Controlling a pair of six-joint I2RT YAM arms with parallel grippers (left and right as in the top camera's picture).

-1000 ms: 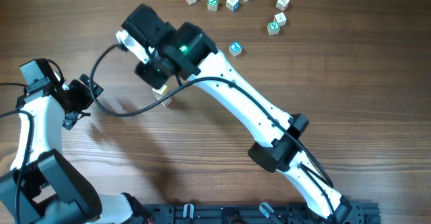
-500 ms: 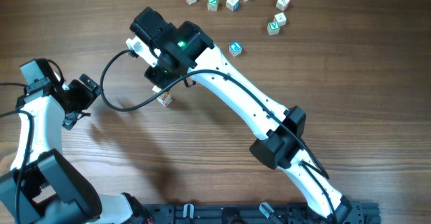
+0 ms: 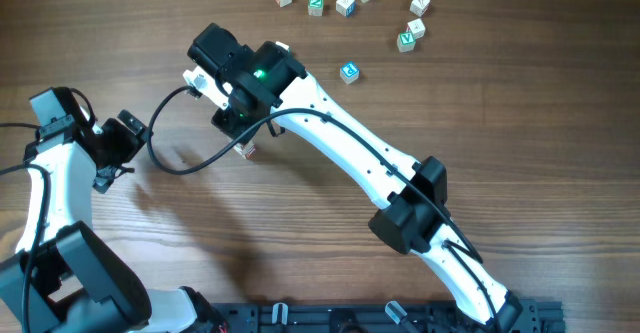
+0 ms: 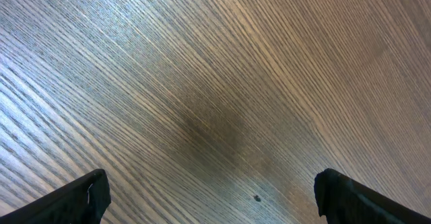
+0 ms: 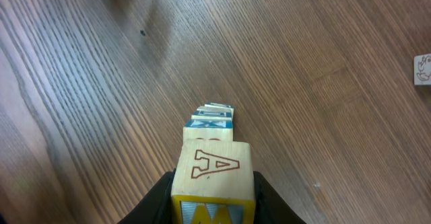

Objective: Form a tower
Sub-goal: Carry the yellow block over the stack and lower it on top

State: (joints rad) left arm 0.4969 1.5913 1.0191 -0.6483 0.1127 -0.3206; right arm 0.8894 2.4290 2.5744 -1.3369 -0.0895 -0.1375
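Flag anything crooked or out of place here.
The tower looks slightly askew: the blocks under the top block sit twisted against its edges. The right fingers clamp that top block. Nothing else stands out.

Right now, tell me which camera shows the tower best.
Right wrist. The tower fills the middle close up: a pale cube with a red A gripped in the right tool, blue-marked cubes beyond it. Overhead, the right arm hides all but a sliver. Left wrist shows only bare table.

Claw [image 5: 214, 198] around top of tower [image 5: 213, 158]
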